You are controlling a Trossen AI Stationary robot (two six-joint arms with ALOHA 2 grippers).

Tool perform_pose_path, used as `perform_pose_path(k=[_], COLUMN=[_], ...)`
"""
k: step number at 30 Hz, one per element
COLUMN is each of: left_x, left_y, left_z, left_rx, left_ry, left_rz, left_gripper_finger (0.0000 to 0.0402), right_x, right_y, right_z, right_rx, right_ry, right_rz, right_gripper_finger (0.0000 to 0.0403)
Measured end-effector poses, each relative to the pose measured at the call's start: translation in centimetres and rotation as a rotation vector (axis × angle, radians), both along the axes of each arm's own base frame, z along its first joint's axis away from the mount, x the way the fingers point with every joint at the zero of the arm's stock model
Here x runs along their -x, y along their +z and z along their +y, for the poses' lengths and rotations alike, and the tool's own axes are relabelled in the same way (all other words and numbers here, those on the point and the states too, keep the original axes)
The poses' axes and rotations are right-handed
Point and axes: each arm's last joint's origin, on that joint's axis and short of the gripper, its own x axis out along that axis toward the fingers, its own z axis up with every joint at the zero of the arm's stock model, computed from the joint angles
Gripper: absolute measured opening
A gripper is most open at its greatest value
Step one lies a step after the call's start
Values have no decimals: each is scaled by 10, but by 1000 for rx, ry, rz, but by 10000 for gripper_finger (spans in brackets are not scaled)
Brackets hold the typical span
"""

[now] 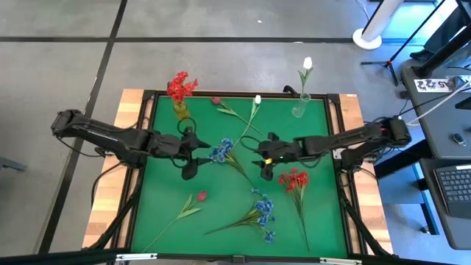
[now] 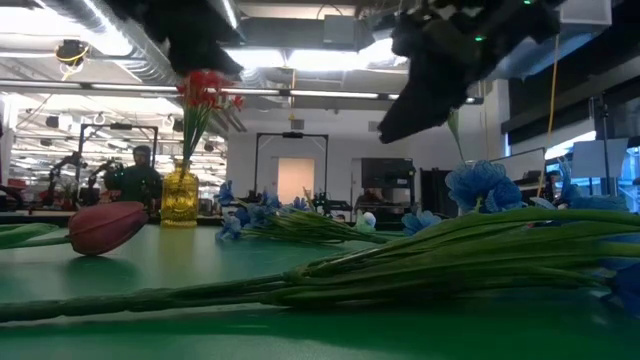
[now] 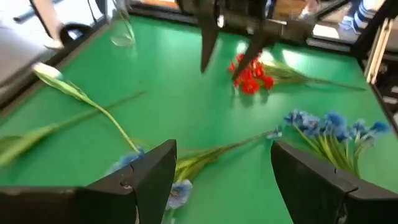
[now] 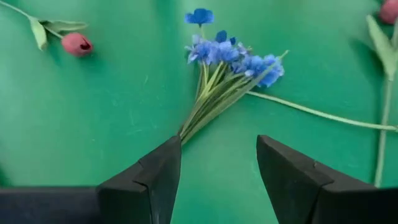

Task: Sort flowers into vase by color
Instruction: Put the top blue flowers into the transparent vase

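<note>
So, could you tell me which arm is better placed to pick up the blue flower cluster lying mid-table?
Probably the right. The right gripper is open and aimed at the blue flower cluster, while the left gripper, also open, sits higher.

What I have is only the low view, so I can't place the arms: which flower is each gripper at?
Observer: Both flank the middle blue cluster. The left gripper is on its left and the right gripper on its right. Both are open and empty.
Operator: I see a yellow vase holding red blossoms. Is there any other vase?
Observer: Yes, a clear vase stands at the table's far edge, on the right arm's side, with a white tulip in it.
Operator: Are any red blossoms loose?
Observer: One red cluster lies on the mat just beside the right gripper, on the near side.
</note>
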Motion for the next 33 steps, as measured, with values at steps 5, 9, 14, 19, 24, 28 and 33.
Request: perform_pose_path(k=[5, 9, 14, 19, 24, 28, 33], left_x=[19, 28, 31, 31, 31, 31, 31], left_y=[13, 14, 15, 15, 15, 15, 16], left_z=[0, -2, -7, -8, -8, -8, -8], left_rx=[-41, -43, -43, -62, -61, -61, -67], left_ry=[26, 14, 0, 24, 25, 26, 22], left_rz=[6, 31, 22, 17, 16, 16, 10], left_gripper_finger=[255, 255, 255, 255, 255, 255, 255], right_x=[-17, -22, -30, -42, -51, -56, -64], right_y=[-4, -4, -3, -22, -52, -67, -79], right_z=[2, 2, 1, 3, 4, 5, 7], right_rx=[27, 16, -30, -38, -59, -74, -107], right_ry=[2, -31, -78, -86, -108, -111, -85], right_rz=[112, 105, 26, 33, 104, 122, 90], right_gripper_finger=[206, 206, 206, 206, 206, 206, 206])
